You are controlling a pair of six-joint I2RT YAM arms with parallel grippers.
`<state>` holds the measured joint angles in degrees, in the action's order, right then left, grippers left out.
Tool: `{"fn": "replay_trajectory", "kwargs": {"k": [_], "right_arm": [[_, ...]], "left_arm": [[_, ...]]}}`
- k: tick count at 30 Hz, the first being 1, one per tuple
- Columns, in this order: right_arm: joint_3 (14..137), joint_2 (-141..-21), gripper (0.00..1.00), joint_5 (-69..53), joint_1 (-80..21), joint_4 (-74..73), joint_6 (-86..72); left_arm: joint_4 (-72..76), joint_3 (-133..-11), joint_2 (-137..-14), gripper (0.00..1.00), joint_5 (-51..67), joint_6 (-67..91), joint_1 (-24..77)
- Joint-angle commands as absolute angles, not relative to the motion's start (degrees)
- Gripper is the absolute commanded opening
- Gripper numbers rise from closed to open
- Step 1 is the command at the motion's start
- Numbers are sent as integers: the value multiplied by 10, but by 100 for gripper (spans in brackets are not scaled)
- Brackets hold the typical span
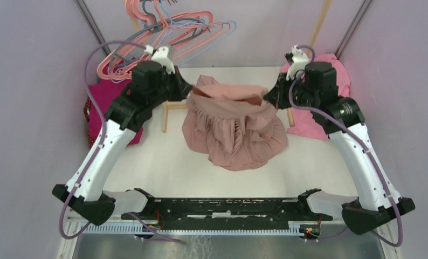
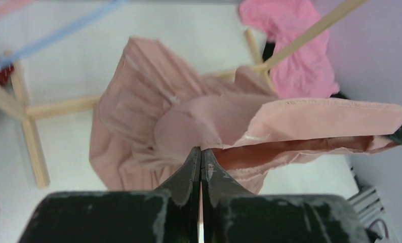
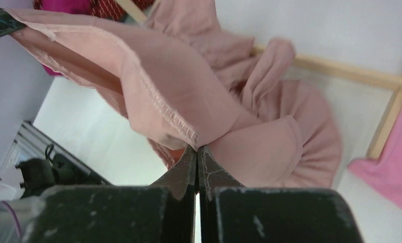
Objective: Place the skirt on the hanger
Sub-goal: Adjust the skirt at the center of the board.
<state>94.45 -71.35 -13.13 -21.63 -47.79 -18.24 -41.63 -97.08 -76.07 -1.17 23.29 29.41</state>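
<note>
We've got the skirt (image 1: 233, 129) stretched by its waistband between both arms over the middle of the desk (image 1: 163, 162). The rest is bunched up below, so we can't tell how much of it actually touches down. The left pincer (image 2: 200, 152) and right pincer (image 3: 197, 150) are each clamped tight on the band's edge, though from above their tips vanish under fabric. The hangers (image 1: 168, 32) back left are cut off at the top, and the wooden rack (image 1: 171, 110) is mostly hidden behind the skirt.
</note>
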Motion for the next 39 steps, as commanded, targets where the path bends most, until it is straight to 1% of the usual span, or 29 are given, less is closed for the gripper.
{"fn": "replay_trajectory", "kwargs": {"k": [1,6,8,12,16,17,18,19,20,21,23,27,30,34,39], "right_arm": [[769,-660,1,-165,-215,-409,-222],[607,-615,1,-187,-215,-370,-245],[554,-600,1,-193,-216,-356,-256],[474,-578,1,-219,-217,-335,-277],[426,-564,2,-242,-220,-332,-289],[420,-563,5,-249,-222,-336,-291],[417,-565,14,-256,-223,-342,-291],[420,-568,27,-270,-224,-356,-287],[426,-566,36,-279,-224,-370,-284],[438,-562,43,-284,-224,-384,-280],[478,-550,50,-272,-224,-417,-269],[583,-573,51,-218,-224,-469,-248],[645,-625,51,-185,-223,-451,-245],[711,-734,53,-153,-214,-416,-229],[783,-880,58,-135,-185,-386,-210]], "left_arm": [[-360,-792,-697,3,-5,267,303],[-329,-617,-624,3,-14,303,336],[-316,-570,-604,3,-23,322,357],[-312,-516,-578,3,-50,348,402],[-322,-492,-564,3,-66,371,441],[-330,-488,-559,3,-73,375,449],[-337,-482,-554,3,-80,380,456],[-345,-475,-547,3,-85,386,459],[-353,-468,-539,3,-89,391,462],[-361,-462,-532,3,-91,395,463],[-383,-449,-517,3,-99,403,468],[-400,-420,-487,3,-116,444,504],[-404,-414,-493,3,-103,462,519],[-412,-382,-483,3,-113,494,535],[-389,-329,-458,3,-109,558,572]]}}
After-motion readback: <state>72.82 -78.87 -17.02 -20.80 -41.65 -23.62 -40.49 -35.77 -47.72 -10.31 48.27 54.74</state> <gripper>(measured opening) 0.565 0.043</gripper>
